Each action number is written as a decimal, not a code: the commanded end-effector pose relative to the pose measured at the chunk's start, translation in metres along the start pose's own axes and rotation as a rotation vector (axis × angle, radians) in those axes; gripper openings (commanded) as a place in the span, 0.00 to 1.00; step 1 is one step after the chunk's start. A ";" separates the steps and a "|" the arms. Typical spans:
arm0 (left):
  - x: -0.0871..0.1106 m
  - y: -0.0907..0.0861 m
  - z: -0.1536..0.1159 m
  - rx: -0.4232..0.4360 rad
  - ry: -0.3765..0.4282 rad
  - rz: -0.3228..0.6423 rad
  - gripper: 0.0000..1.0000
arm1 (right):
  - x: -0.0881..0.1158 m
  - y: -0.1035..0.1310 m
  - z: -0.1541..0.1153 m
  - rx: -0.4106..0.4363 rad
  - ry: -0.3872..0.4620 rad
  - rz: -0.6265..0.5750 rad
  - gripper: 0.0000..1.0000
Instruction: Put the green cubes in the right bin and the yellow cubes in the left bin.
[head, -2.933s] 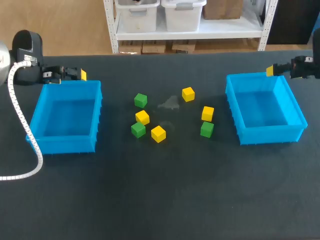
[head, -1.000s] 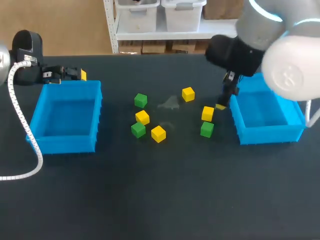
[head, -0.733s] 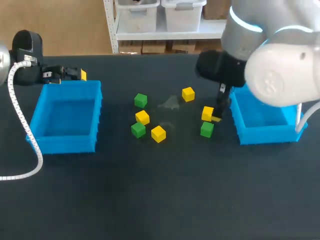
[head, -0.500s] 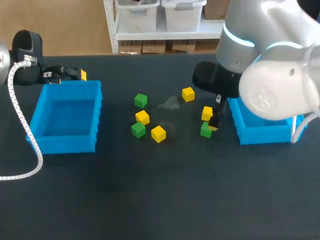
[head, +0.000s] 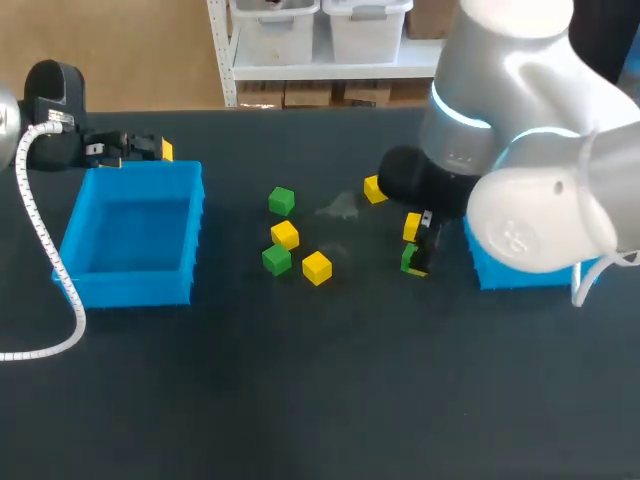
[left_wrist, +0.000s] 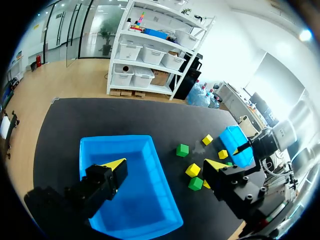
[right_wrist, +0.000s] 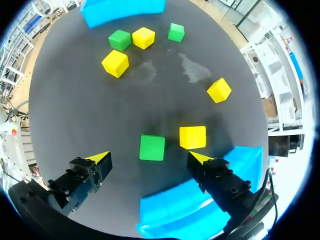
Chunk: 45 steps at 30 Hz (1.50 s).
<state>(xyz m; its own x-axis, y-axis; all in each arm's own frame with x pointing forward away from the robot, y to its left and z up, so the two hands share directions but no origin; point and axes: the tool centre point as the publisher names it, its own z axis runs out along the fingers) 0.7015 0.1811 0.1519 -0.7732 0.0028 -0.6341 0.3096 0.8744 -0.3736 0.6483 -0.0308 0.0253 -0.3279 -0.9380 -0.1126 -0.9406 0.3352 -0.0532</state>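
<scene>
Holds left gripper (left_wrist: 167, 162) wide open at the left bin's (head: 130, 285) far rim (nothing in its grasp). Spreads right gripper (right_wrist: 147, 156) wide over a green cube (right_wrist: 152, 148), ungripped on the table (head: 330, 380) beside a yellow cube (right_wrist: 192, 137), near the right bin (right_wrist: 175, 202).

It was a robot lab. A left arm (head: 52, 105) and a right arm (head: 520, 150), both robot arms, stood at a black table (head: 300, 400). On it sat a blue left bin (head: 130, 290), a blue right bin (head: 497, 276), a green cube (head: 282, 200) and a yellow cube (head: 317, 267).
</scene>
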 end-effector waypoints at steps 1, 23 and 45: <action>0.001 0.002 0.000 0.007 -0.004 0.001 1.00 | -0.006 0.001 0.005 -0.007 0.014 -0.018 1.00; 0.001 0.002 0.000 0.007 -0.004 0.001 1.00 | -0.002 0.002 0.031 -0.011 0.069 -0.020 1.00; 0.001 0.002 0.000 0.007 -0.004 0.001 1.00 | -0.007 -0.008 0.047 0.041 0.091 0.043 0.00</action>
<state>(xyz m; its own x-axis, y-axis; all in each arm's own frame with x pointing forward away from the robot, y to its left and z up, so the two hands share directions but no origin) 0.7015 0.1811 0.1519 -0.7732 0.0028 -0.6341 0.3096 0.8744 -0.3736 0.6622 -0.0233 -0.0173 -0.3734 -0.9274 -0.0219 -0.9235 0.3739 -0.0856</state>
